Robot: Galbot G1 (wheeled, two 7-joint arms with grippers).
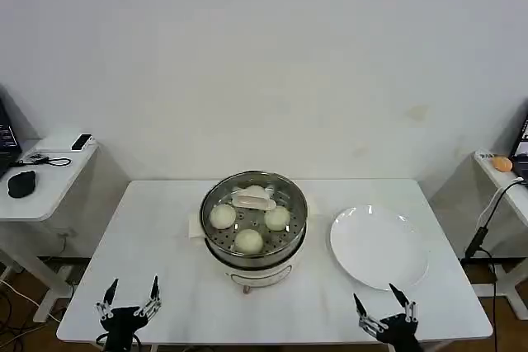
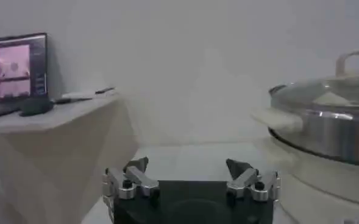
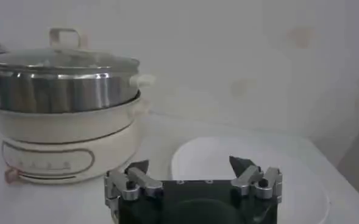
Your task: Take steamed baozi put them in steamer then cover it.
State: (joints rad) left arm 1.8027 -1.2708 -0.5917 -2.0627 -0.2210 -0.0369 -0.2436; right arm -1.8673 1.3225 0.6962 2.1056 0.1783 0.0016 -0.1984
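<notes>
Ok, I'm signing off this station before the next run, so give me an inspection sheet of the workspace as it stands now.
Surface: white table, bare around the items.
Job's things: steamer at centre, glass lid on; three steamed baozi visible through it.
Clutter: white plate to the steamer's right, nothing on it.
Grippers: left gripper and right gripper both open, at the near edge, holding nothing.
Cables: black cable by the right side table.
Surroundings: side desks left and right; mouse on the left one.
</notes>
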